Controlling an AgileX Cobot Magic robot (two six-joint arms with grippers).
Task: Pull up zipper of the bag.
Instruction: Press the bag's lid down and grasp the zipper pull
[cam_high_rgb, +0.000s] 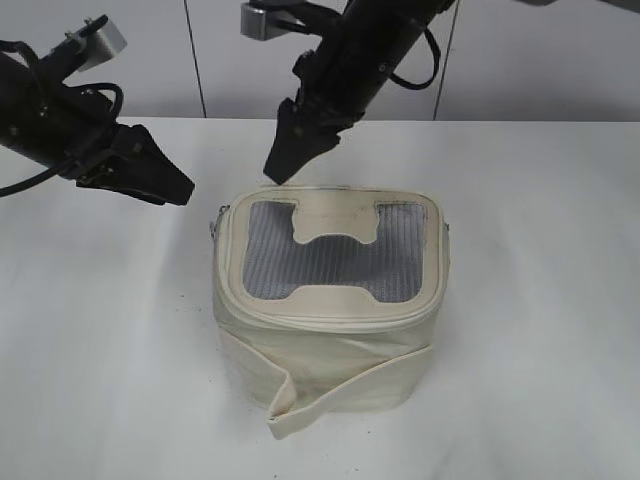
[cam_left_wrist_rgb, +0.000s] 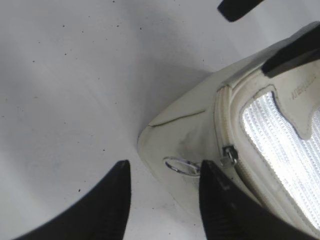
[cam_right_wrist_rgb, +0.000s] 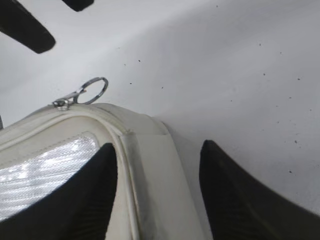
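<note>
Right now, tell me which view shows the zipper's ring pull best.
The right wrist view: the ring pull stands clear against the table. The left wrist view shows it partly behind a finger. In the exterior view it is a small glint on the bag.

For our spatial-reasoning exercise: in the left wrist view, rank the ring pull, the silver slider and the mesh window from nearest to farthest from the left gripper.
From the left gripper:
1. Ring pull, just above the fingertips.
2. Silver slider, up and right on the zipper.
3. Mesh window, farther right on the bag.
</note>
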